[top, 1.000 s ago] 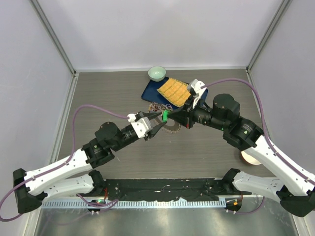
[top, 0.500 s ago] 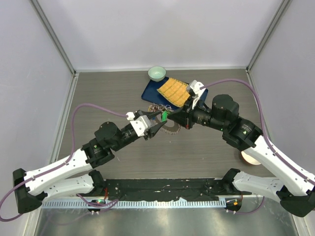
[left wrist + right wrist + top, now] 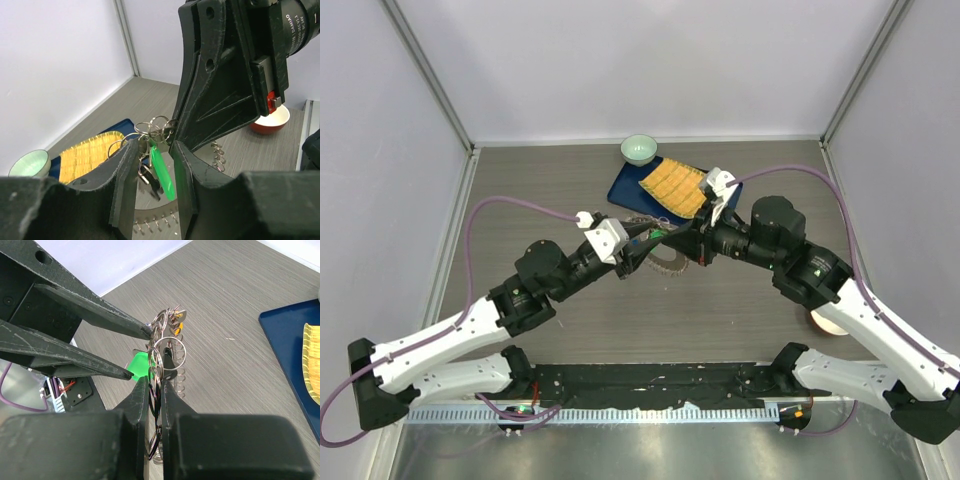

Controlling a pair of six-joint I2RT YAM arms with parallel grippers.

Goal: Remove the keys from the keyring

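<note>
Little of the job looks done. The keyring (image 3: 667, 266) is held up in the air by the right gripper, right under the spot where the two arms meet. Its rim is fringed with small wire loops all the way round the part that shows. No loose keys can be seen set aside anywhere on the bench.

Just above the ring, the right fingers (image 3: 137, 410) are almost shut, pinching a bunch of small rings (image 3: 157, 327) that is lifted clear of the bench. A green key (image 3: 162, 172) hangs from that bunch.

The left fingers (image 3: 125, 180) come in from 8 o'clock and stand partly open. They sit one on each side of the green key, with a gap showing on both sides, so they grip nothing yet.


As I read it, the step in hand is working the green key off its small ring. After that, any other keys on the ring are left to do.
</note>
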